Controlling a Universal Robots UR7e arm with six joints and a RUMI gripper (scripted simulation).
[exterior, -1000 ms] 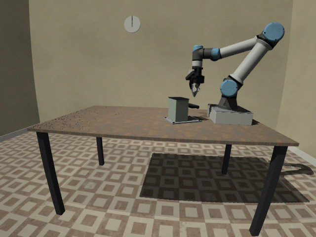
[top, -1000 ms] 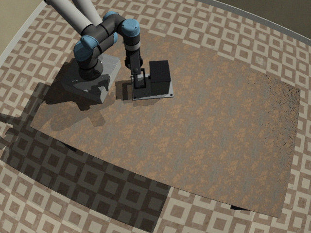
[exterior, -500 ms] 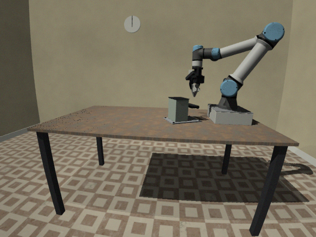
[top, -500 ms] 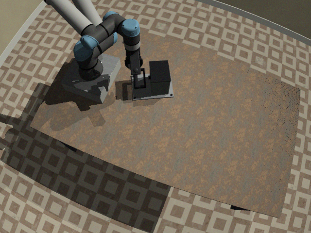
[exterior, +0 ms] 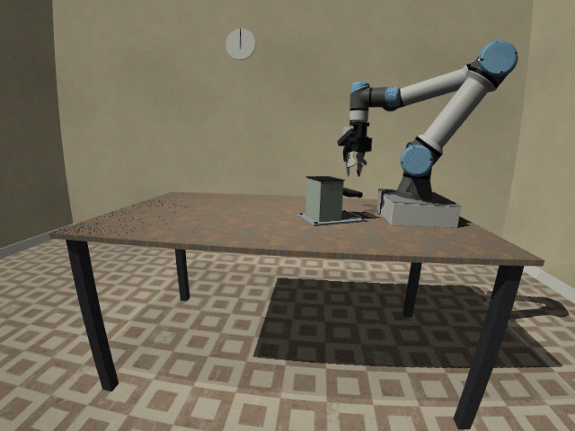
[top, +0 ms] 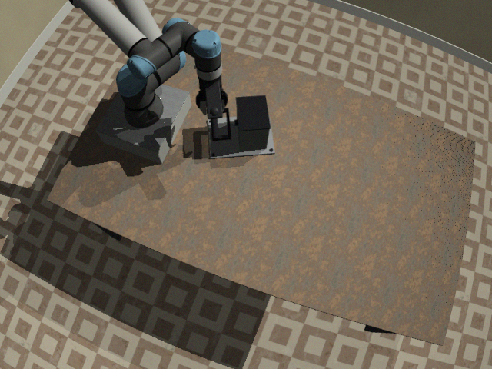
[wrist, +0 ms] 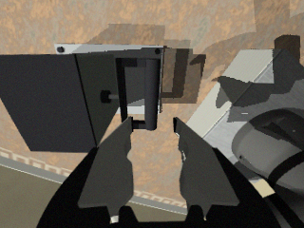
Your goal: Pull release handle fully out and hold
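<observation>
Going left to right across the outside camera: the left stretch of the wooden table just has a speckled patch near the corner, nothing that matters here. Around the middle sits the grey box on its thin metal plate, and the release handle sticks out of the box's right side, a dark bar held off the box on a short rod. It looks fully in, not pulled at all. In the wrist camera the handle shows as a dark cylinder just ahead of the fingertips.

The gripper hangs straight above the handle, clearly apart from it, nothing touching. Its fingers are partly open, a narrowish gap, and there's nothing between them.

So my read is we're at the approach step: lined up over the grip, no grasp yet. Next move would need a drop straight down so the two fingers straddle the bar, a firm close, then a pull away from the box toward the arm's side, and a steady hold.

What could get in the way: the gap looks only a bit wider than the bar, so a small offset could land a fingertip on top of it. Further right, the arm's grey base block sits close to the plate, right in the pull direction, so there isn't much room for the wrist.
</observation>
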